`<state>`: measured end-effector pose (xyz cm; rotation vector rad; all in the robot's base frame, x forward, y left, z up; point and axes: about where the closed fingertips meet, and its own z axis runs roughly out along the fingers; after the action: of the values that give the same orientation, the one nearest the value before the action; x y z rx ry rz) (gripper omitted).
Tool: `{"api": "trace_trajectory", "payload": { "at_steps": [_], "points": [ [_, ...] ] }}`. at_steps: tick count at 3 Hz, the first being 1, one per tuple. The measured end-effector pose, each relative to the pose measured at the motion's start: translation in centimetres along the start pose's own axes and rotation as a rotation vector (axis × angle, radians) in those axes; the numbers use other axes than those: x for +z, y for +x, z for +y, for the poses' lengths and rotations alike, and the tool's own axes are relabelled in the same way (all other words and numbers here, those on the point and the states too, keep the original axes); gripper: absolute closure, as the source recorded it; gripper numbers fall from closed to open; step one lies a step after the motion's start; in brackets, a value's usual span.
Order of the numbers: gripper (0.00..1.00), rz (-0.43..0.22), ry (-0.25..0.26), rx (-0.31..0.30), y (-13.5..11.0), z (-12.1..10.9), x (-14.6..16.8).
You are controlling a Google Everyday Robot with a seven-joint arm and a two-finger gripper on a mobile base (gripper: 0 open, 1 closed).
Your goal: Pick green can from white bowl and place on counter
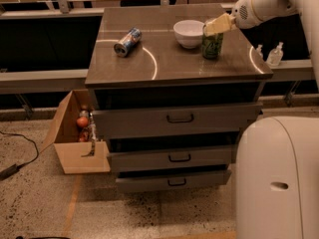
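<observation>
since only one camera view exists, all notes come from it. green can (212, 45) stands upright on the tabletop (164, 63), just right of the white bowl (188, 33); whether they touch, cannot tell. gripper (219, 25) sits at the can's top, fingers opening to release it. risk: any sideways drag on release could tip the can or knock it against the bowl. can looks dark green with pale markings, its top hidden by the fingers.
</observation>
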<state>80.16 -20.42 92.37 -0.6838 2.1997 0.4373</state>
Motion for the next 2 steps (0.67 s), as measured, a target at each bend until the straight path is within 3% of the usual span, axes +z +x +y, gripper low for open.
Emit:
{"api": "trace_trajectory", "payload": {
  "at_steps": [2],
  "points": [
    [0.13, 0.015, 0.019, 0.034, 0.85, -0.83, 0.15]
  ]
}}
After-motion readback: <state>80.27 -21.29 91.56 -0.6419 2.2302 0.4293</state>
